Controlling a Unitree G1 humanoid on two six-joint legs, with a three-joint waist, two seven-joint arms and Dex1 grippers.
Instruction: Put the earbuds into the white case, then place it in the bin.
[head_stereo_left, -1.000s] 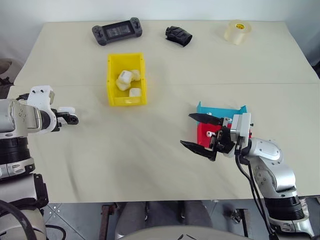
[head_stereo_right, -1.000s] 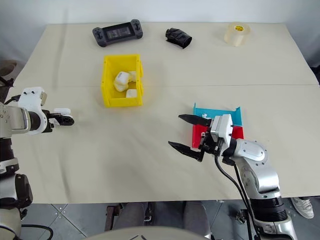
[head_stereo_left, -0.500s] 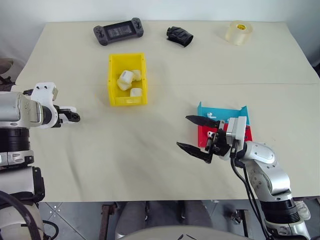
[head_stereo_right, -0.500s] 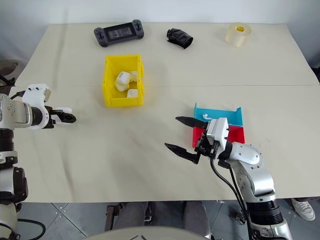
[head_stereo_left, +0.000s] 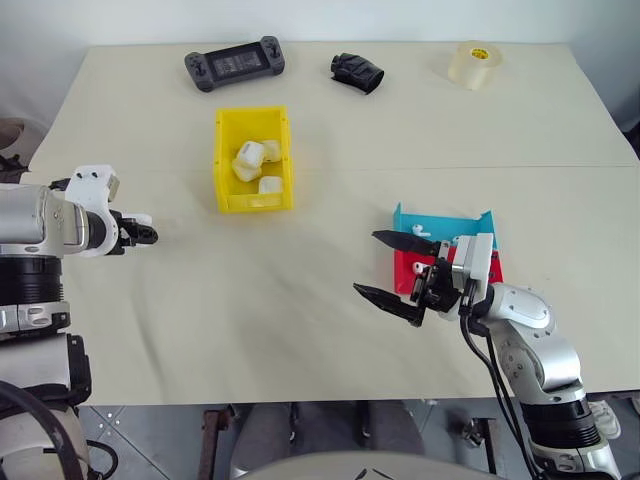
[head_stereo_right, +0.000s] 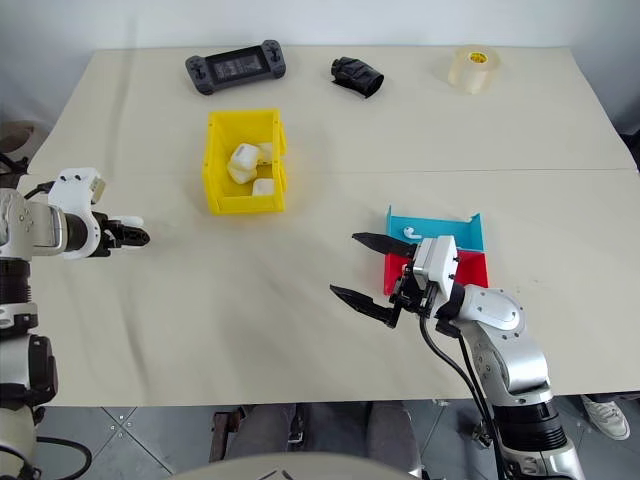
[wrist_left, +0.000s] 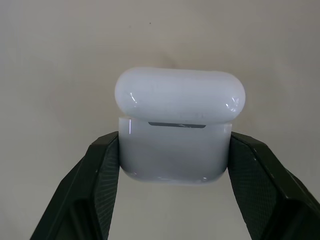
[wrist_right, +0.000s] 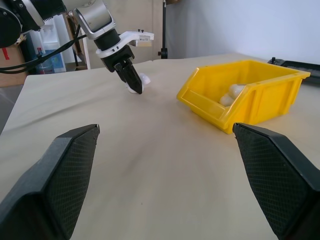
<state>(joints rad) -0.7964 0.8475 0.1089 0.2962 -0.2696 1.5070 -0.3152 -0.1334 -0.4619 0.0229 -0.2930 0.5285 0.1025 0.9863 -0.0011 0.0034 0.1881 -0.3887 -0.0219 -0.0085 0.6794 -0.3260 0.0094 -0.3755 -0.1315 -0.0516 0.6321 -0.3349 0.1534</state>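
White and glossy, the case (wrist_left: 179, 135) is sitting pinched between the jaws of the left gripper (head_stereo_left: 143, 235) at the table's (head_stereo_left: 330, 330) left edge, lid ajar for loading, while the right gripper (head_stereo_left: 397, 270) is hovering spread near the blue tray (head_stereo_left: 440, 222) holding an earbud (head_stereo_left: 422, 230).

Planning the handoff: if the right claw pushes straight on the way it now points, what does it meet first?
Probably the left claw holding the white case, nearly dead ahead across bare table. The bin sits off to one side; depth is unclear.

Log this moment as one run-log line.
left claw: shut on white case, lid ajar | right claw: open, empty | earbud: in blue tray | yellow bin: holds other cases
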